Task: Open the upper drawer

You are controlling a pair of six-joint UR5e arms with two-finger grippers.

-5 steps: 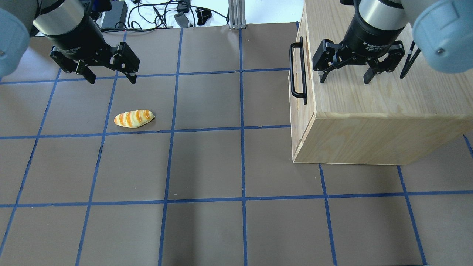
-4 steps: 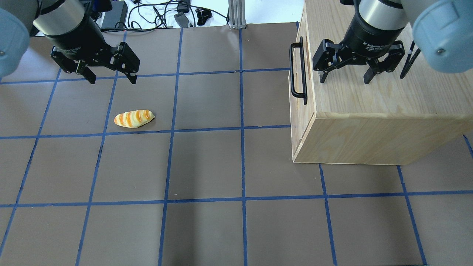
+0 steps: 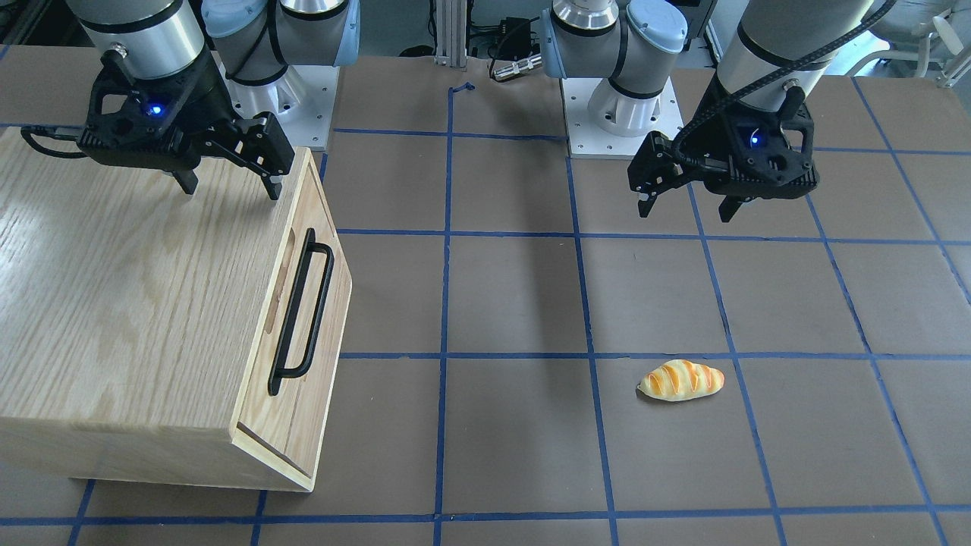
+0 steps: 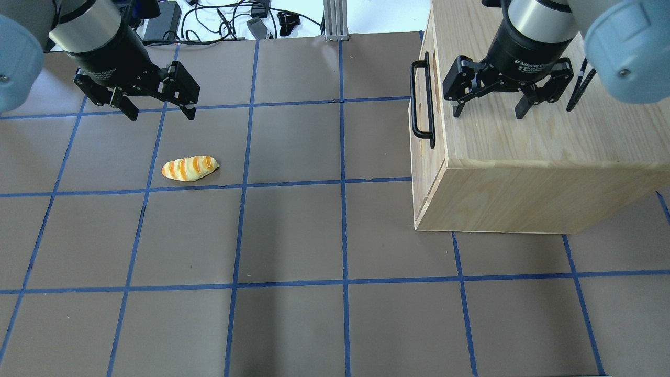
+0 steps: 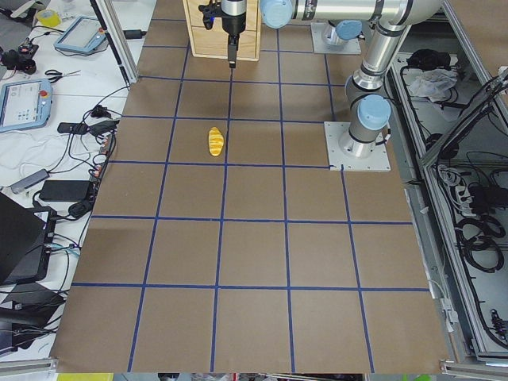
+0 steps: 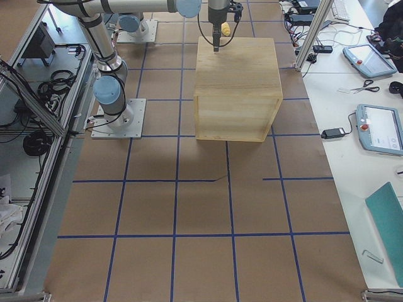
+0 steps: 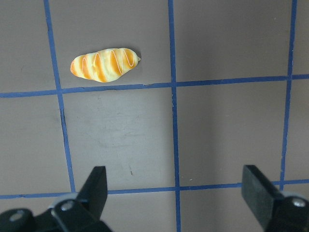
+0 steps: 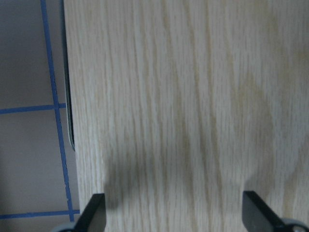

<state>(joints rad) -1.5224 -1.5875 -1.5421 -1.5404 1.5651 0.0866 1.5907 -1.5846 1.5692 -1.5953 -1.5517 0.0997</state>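
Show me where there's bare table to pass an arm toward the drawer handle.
Free: the squares between the bread roll and the handle on the upper drawer, and every row farther from the robot's bases. Crowded: only the cabinet under the right gripper.

In the right wrist view the big oak-grain cabinet box is blurred. There the long black bar handle shows only as a thin dark sliver along the box's left side, and the black fingers of the right gripper are cut off at the bottom edge. From the right-end camera the shallow pale-wood upper drawer lies hidden behind the box, and the striped orange-yellow bread roll is a mere speck.
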